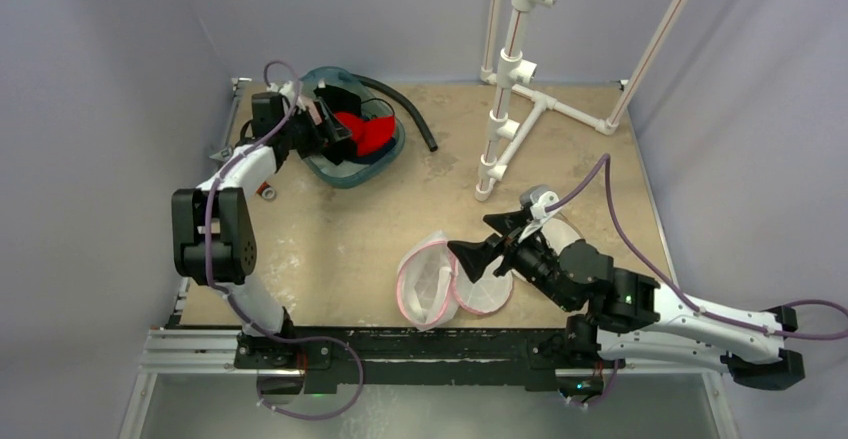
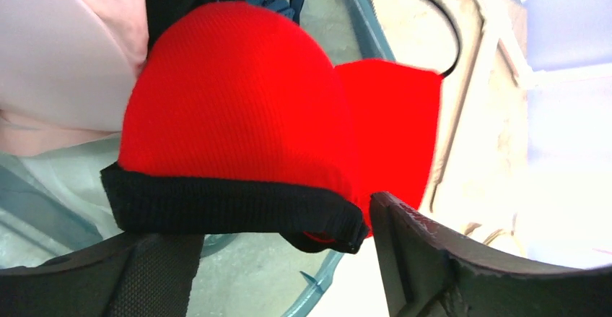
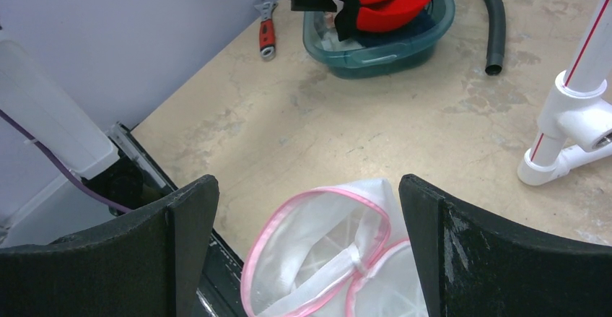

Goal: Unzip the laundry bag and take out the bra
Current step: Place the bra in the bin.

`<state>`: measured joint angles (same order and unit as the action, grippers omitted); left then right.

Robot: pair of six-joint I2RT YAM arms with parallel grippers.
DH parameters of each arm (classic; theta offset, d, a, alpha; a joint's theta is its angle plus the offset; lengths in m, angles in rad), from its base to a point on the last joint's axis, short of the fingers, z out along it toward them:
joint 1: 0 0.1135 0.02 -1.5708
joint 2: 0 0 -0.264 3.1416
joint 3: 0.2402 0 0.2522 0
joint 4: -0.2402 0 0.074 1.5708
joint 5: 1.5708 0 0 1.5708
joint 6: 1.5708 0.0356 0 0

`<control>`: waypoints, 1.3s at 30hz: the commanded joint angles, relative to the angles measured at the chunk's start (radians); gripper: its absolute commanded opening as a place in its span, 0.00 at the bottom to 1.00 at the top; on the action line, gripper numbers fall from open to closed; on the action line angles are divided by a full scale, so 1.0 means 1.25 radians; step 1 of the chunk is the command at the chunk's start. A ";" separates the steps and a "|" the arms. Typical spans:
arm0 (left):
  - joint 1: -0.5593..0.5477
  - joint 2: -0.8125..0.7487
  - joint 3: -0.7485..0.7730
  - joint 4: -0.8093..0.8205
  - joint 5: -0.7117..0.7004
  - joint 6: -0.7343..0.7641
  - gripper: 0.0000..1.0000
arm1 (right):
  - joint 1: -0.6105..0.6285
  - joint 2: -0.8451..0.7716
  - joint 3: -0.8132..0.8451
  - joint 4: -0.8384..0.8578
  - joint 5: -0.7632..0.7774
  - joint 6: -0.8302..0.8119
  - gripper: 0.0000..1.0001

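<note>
The red bra with a black band lies in the teal basin at the back left. My left gripper is over the basin. In the left wrist view the bra fills the frame, and my left gripper is open with the black band at its fingertips. The white mesh laundry bag with pink trim lies open and flat near the front edge. My right gripper hovers open over it. In the right wrist view the bag sits below my right gripper, with the bra far off.
A black hose curves beside the basin. A white PVC pipe stand rises at the back right. A red-handled wrench lies by the left wall. Pale pink cloth sits in the basin under the bra.
</note>
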<state>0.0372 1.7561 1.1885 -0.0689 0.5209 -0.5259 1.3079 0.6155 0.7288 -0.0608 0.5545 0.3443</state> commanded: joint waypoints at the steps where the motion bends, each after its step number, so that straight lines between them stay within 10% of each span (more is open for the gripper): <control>1: 0.003 -0.075 -0.002 0.043 -0.074 -0.053 0.85 | 0.001 0.001 0.002 0.041 -0.003 -0.011 0.98; 13: 0.004 -0.010 -0.001 0.079 -0.125 -0.227 0.88 | 0.002 -0.009 -0.002 0.030 0.006 -0.013 0.98; 28: 0.004 -0.034 -0.030 0.221 -0.094 -0.266 0.02 | 0.001 -0.017 -0.017 0.031 0.015 -0.016 0.98; 39: 0.003 -0.154 -0.071 0.439 -0.130 -0.129 0.00 | 0.001 0.004 -0.012 0.029 0.009 -0.023 0.98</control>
<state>0.0372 1.6474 1.1240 0.2813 0.3893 -0.7898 1.3079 0.6167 0.7116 -0.0479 0.5579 0.3321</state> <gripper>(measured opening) 0.009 0.980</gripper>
